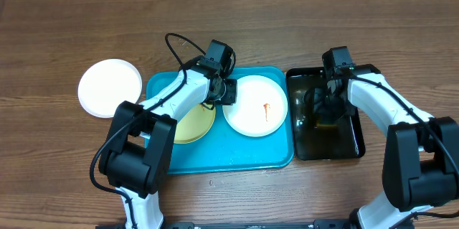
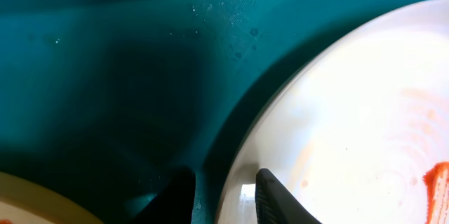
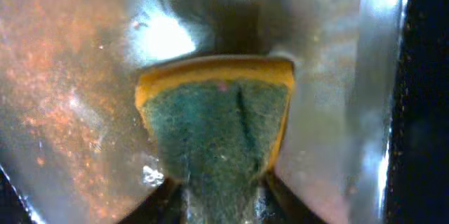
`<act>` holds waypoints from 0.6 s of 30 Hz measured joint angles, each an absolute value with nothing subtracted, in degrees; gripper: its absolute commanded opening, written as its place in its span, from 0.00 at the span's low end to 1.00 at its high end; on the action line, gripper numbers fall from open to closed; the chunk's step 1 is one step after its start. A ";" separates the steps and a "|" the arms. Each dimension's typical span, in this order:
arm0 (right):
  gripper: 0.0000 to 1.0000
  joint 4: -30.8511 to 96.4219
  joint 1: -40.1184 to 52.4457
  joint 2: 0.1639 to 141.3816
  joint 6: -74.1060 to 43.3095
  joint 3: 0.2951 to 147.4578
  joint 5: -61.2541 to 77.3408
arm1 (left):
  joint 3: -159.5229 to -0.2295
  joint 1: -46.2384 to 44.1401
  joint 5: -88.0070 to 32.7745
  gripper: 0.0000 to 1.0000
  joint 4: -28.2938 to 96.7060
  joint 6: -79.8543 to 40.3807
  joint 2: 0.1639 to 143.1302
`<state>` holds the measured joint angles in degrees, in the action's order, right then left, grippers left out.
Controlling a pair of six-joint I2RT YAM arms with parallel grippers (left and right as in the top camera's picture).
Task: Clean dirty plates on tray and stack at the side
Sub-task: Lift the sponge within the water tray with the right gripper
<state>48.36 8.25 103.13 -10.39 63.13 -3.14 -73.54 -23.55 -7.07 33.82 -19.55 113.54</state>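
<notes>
My left fingers [image 2: 275, 199] sit astride the left rim of the smeared white plate [image 1: 254, 105], one over the plate's face and the other over the floor of the blue tray [image 1: 215, 159]. They stand slightly apart, and from this close view I cannot tell whether they pinch the rim or only bracket it. I judge they are there to steady the plate for scrubbing. My right fingers [image 3: 165, 199] pinch the sponge [image 3: 214, 119] low in the wet-looking black tray [image 1: 355, 146], presumably to load it. The pale yellow plate [image 1: 193, 125] lies on the blue tray beside the white one. A clean-looking white plate [image 1: 110, 87] sits alone on the tabletop [image 1: 287, 28] at the left, where the stack belongs.
</notes>
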 measured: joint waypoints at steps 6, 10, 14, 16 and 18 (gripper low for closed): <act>0.04 49.17 8.27 103.13 -10.59 63.13 -2.61 | -73.54 -23.55 -7.07 0.25 33.76 -19.57 113.54; 0.04 51.53 8.27 103.11 -10.55 63.42 -2.20 | -73.54 -23.55 -7.03 0.05 33.76 -19.64 113.54; 0.04 52.40 8.27 101.67 -10.55 64.07 -2.04 | -73.54 -23.51 -6.63 0.04 32.88 -19.90 113.54; 0.04 52.51 8.27 99.88 -10.55 64.47 -2.15 | -73.54 -23.29 -6.42 0.04 32.82 -21.21 113.54; 0.04 52.60 8.25 98.35 -10.52 64.86 -2.15 | -73.54 -23.20 -6.37 0.16 33.10 -22.41 113.54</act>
<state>52.60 8.25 98.35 -10.52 64.86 -2.15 -73.54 -23.20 -6.37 33.10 -22.41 113.54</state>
